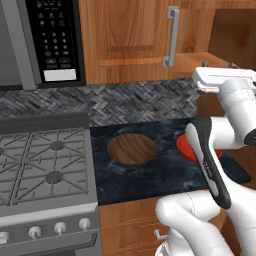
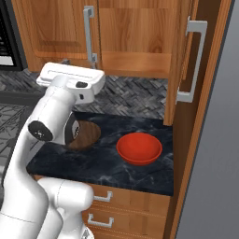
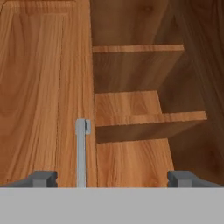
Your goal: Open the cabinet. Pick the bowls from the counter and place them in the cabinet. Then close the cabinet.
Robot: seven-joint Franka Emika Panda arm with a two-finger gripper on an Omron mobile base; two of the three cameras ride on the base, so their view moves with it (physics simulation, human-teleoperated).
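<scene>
The cabinet [image 2: 130, 32] has its right door [image 2: 184, 60] swung open and its left door [image 1: 125, 35] shut. In the hand view my gripper [image 3: 113, 179] is open and empty. It faces the left door's grey handle [image 3: 81, 153] and the wooden shelf [image 3: 148, 118] inside. The hand [image 1: 222, 80] hovers high above the counter [image 2: 102, 163], just in front of the cabinet. The wood-grain bowl [image 1: 132, 148] and the red bowl [image 2: 139, 148] sit side by side on the counter. My arm partly hides each of them in one base view.
A grey gas stove [image 1: 45, 165] adjoins the counter on the left, with a black microwave [image 1: 50, 40] above it. Wooden drawers [image 2: 116, 210] lie under the counter. The open door [image 2: 184, 60] juts out over the counter's right end, beside a grey wall [image 2: 214, 163].
</scene>
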